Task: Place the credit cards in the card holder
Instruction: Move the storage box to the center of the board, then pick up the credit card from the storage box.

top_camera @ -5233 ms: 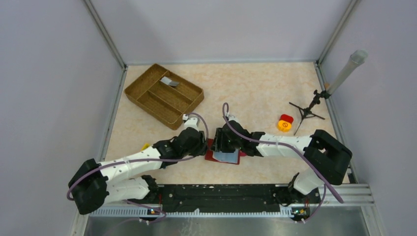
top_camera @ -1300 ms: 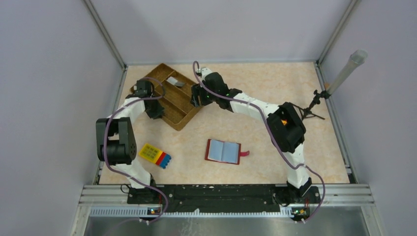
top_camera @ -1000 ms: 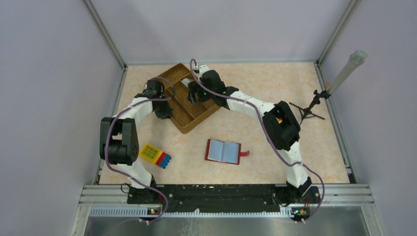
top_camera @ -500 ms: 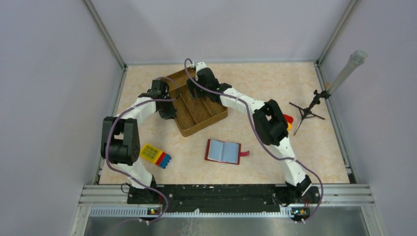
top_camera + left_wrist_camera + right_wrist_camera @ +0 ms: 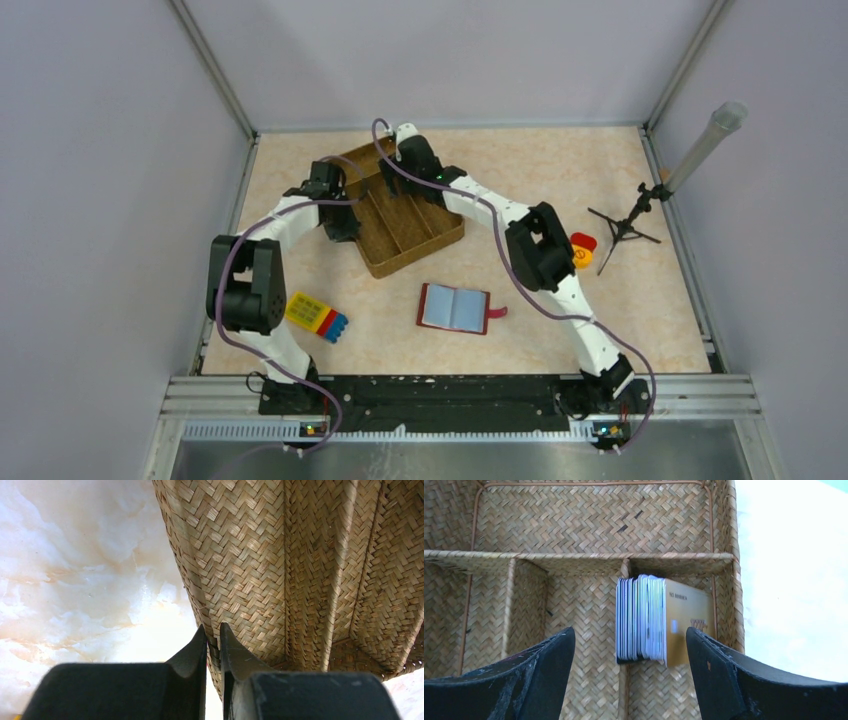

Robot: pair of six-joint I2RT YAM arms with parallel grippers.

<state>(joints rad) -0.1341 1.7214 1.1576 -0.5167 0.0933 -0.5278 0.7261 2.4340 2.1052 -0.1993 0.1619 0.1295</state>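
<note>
Credit cards (image 5: 659, 620) stand on edge in the woven tray (image 5: 574, 560), left of centre. The right end effector (image 5: 629, 632) hangs released above them; the left end effector (image 5: 213, 632) clenches the tray's wall. The pick-up seems in hand: next, pinch one card for the card holder (image 5: 455, 308).

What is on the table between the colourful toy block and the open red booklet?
Nothing: the top view shows bare table between the toy block and the red card holder.
</note>
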